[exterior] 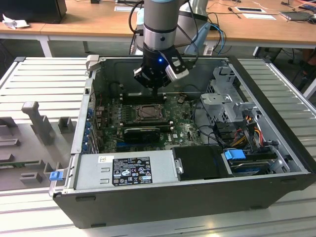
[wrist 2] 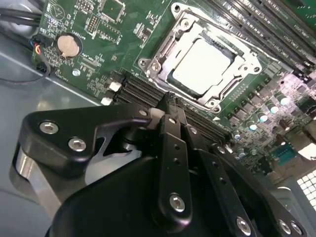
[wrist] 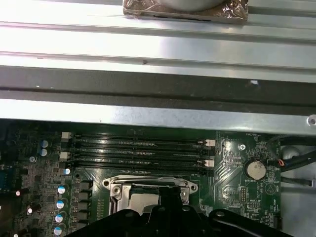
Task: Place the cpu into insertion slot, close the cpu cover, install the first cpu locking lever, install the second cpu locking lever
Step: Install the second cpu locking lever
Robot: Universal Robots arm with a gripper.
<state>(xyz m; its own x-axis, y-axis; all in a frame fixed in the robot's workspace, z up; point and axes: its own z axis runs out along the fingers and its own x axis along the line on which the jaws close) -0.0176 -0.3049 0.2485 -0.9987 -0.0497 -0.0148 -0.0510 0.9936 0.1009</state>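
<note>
Inside the open computer case [exterior: 276,148], the hand [wrist 2: 170,106] is hovering just beside the insertion slot [wrist 2: 200,64], fingers narrowed together, holding nothing; the cpu [wrist 2: 201,66] is sitting in the slot, the cpu cover [wrist 2: 237,52] framing it.

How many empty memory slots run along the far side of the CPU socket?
4 memory slots, stacked parallel between the insertion slot and the case wall in the first wrist view; the gripper may hide more elsewhere.

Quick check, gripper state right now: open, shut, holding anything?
Gripper: shut, fingers together, holding nothing, above the motherboard beside the cpu cover, which lies over the cpu.
</note>
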